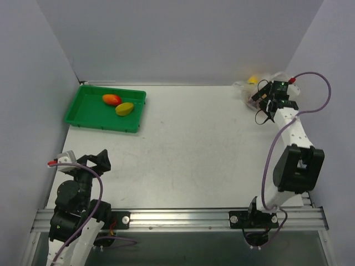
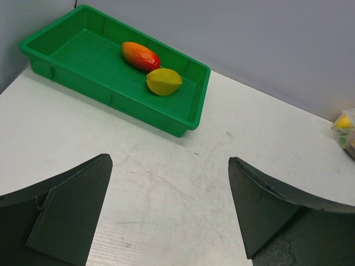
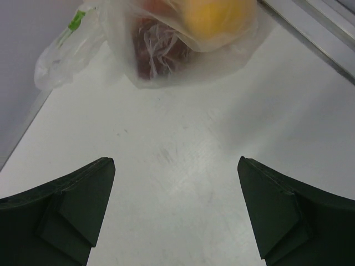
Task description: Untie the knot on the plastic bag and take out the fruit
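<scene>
Clear plastic bag [image 3: 238, 52], knot [image 3: 159, 47] tied, yellow fruit [image 3: 219, 16] inside, far-right corner

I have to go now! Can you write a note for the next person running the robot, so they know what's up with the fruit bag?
Left gripper: jaws open, empty, at the near left, far from the bag.
Right gripper: jaws open, empty, just short of the bag, not touching it.
Bag: in the far right corner, fruit inside. The knot seems to be the bunched plastic on the left side, by the back wall.
Done: nothing yet.
Left: untie the knot, take the fruit out.
</scene>
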{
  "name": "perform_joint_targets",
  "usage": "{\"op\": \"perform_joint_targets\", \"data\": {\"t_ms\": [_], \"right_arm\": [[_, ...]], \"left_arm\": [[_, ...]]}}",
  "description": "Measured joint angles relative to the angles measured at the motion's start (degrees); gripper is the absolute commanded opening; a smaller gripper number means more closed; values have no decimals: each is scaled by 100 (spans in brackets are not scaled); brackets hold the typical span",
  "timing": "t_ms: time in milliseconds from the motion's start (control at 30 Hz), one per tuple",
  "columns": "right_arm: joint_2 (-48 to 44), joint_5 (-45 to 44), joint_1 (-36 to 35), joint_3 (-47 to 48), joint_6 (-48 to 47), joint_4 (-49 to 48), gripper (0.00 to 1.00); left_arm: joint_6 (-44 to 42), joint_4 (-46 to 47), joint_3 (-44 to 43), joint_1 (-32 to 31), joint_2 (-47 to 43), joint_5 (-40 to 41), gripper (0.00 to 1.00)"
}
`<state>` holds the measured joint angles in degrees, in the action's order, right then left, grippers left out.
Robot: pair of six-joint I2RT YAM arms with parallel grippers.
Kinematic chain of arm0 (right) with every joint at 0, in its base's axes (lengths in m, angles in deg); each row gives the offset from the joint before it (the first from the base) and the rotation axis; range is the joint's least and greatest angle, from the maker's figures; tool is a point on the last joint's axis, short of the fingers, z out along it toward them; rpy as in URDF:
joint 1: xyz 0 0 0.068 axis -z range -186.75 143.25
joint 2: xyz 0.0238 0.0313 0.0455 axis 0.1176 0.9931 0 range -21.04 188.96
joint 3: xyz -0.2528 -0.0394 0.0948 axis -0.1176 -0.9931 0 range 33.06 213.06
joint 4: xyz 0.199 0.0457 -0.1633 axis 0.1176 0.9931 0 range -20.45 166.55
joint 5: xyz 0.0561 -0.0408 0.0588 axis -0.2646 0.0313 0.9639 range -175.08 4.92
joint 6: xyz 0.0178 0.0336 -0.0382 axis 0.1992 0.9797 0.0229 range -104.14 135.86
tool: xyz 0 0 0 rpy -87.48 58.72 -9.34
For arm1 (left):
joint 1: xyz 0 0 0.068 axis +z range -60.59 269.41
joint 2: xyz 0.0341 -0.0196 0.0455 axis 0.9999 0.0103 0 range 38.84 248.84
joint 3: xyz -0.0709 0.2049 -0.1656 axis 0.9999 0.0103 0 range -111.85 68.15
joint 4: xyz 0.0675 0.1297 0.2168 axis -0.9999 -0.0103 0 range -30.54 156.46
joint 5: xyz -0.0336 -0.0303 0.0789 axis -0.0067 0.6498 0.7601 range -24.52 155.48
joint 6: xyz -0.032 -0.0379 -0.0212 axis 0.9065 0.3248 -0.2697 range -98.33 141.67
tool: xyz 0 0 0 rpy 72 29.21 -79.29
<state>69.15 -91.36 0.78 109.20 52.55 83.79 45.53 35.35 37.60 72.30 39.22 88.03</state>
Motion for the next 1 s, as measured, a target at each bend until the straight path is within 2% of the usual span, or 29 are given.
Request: {"op": "perform_joint_targets", "data": {"t_ms": [233, 433, 500, 533, 600, 633, 700, 733, 767, 833, 1000], "right_arm": [[1746, 254, 264, 531, 804, -1392, 100], [2647, 275, 339, 540, 1290, -2361, 100], [2830, 267, 343, 540, 1392, -2634, 91], [2905, 267, 345, 540, 1432, -2745, 76], [3027, 271, 369, 542, 1484, -2924, 58], [3058, 271, 372, 542, 1521, -3008, 43], [3088, 282, 374, 540, 1565, -3119, 28], [3088, 284, 374, 531, 1591, -3187, 15], [3088, 297, 376, 501, 1593, -3289, 8], [3080, 365, 376, 378, 1633, -3510, 0], [2789, 686, 356, -367, 1705, -3757, 0]], "left_arm": [[-4, -13, 9, 0, 0, 94, 97], [-2, -44, 9, 162, 0, 181, 97], [-2, -44, 9, 195, 0, 190, 97], [-2, -44, 9, 201, 0, 195, 97], [-2, -44, 9, 223, 2, 197, 97], [-2, -44, 9, 232, 7, 203, 97], [-2, -44, 9, 249, 9, 210, 97], [-2, -44, 9, 260, 9, 212, 97], [-2, -42, 9, 267, 9, 214, 97], [-2, -42, 9, 269, 9, 212, 97], [-4, -42, 9, 271, 9, 210, 97]]}}
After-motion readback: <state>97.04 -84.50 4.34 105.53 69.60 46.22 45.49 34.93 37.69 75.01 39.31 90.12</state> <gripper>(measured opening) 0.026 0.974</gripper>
